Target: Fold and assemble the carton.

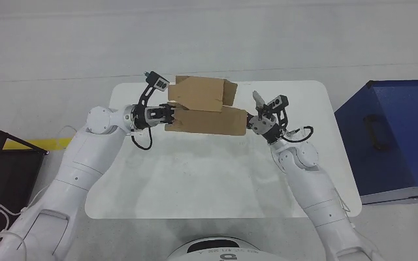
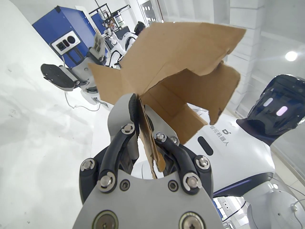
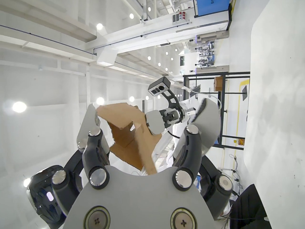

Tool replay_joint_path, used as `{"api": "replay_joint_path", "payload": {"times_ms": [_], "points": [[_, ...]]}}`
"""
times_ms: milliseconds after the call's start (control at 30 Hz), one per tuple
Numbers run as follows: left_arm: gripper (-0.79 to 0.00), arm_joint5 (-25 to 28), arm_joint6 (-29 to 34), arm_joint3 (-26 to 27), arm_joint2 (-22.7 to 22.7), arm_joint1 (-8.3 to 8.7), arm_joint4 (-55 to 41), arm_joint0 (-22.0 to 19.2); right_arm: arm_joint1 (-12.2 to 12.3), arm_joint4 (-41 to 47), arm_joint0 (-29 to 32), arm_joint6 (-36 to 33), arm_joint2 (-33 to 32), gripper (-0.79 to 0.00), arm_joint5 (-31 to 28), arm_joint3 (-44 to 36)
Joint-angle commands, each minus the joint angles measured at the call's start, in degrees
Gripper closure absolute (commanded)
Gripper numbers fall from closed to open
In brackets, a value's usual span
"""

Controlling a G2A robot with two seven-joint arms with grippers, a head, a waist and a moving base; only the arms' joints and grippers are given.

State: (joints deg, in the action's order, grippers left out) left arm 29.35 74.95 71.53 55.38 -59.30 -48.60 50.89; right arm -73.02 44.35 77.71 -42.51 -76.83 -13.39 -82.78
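A brown cardboard carton [image 1: 206, 104], partly unfolded with loose flaps, hangs in the air over the far half of the white table [image 1: 196, 183]. My left gripper [image 1: 168, 116] is shut on the carton's left end; in the left wrist view its fingers [image 2: 133, 110] pinch a thin flap edge of the carton [image 2: 181, 55]. At the carton's right end my right gripper [image 1: 255, 112] stands open. In the right wrist view that gripper [image 3: 149, 110] has its fingers [image 3: 88, 125] spread wide, with the carton [image 3: 128, 129] running in between them towards the palm.
A blue bin [image 1: 382, 140] stands on the floor right of the table. A black frame [image 1: 16, 163] sits at the left edge, by a yellow floor line. The near half of the table lies bare under the arms.
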Motion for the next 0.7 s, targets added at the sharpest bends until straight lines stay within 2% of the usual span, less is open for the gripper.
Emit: {"api": "replay_joint_path", "payload": {"times_ms": [0,167,267,367,400,667], "points": [[0.0,0.83,-0.83,-1.29,-0.27,-0.07,3.14,-0.21,0.45,1.56,1.64,0.74,-4.01,-0.785,-1.57,-1.45],[0.0,2.05,-2.05,-5.06,-1.26,-0.58,4.05,-1.14,1.44,1.94,5.76,1.82,-11.4,-0.785,-2.75,-6.09],[0.0,2.38,-2.38,-6.6,-1.94,-0.99,3.96,-2.03,1.71,3.02,7.47,-2.03,-11.74,-0.733,-0.17,-9.72],[0.0,2.53,-2.53,-7.26,-2.52,-1.4,3.66,-2.89,1.89,2.75,7.54,-6.39,-9.81,-0.6,4.62,-11.34],[0.0,2.59,-2.6,-7.38,-2.68,-1.51,3.68,-3.12,1.92,1.88,7.19,-6.9,-9.11,-0.585,5.51,-11.39],[0.0,2.63,-2.64,-7.13,-3.56,-1.98,4.44,-3.9,1.62,-1.55,3.88,-6.85,-4.2,-0.591,6.93,-8.95]]}}
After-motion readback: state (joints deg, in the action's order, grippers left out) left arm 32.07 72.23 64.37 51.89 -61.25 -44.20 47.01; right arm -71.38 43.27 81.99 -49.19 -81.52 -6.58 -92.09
